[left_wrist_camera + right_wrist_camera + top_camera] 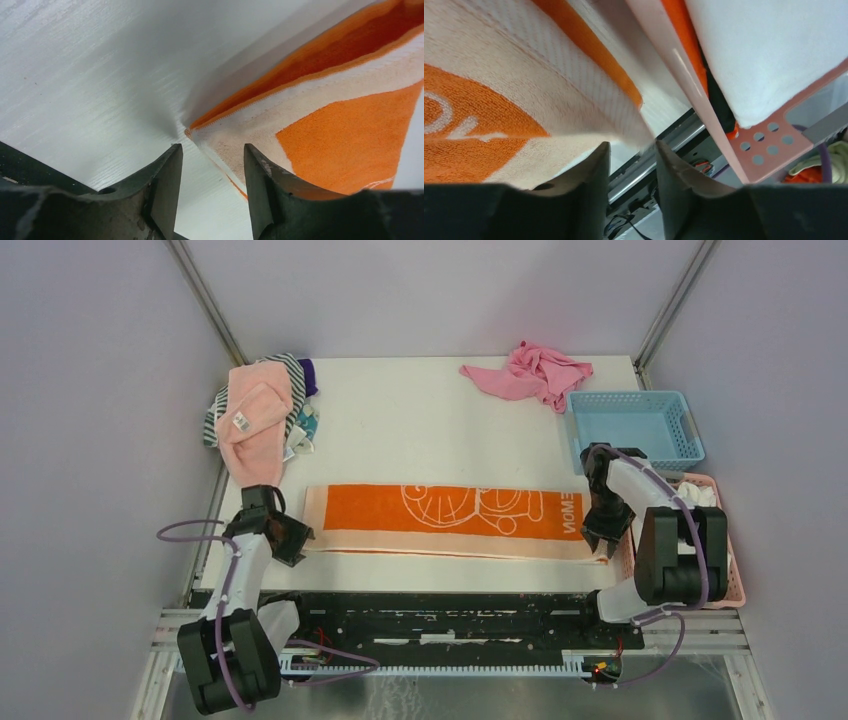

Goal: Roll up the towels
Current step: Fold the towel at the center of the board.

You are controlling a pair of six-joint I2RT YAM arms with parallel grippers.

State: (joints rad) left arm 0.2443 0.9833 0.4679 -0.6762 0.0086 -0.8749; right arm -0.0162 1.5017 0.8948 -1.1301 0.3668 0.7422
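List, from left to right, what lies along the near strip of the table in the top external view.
left gripper → orange towel → right gripper → pink basket

So the flat towel [445,522] lies across the table's [420,430] 6 o'clock side, stretched 9 to 3. Towel heap [255,415] sits at 10, loose cloth [530,373] at 1. One basket [636,430] is at 2, second basket [737,580], holding cloths, at 4.
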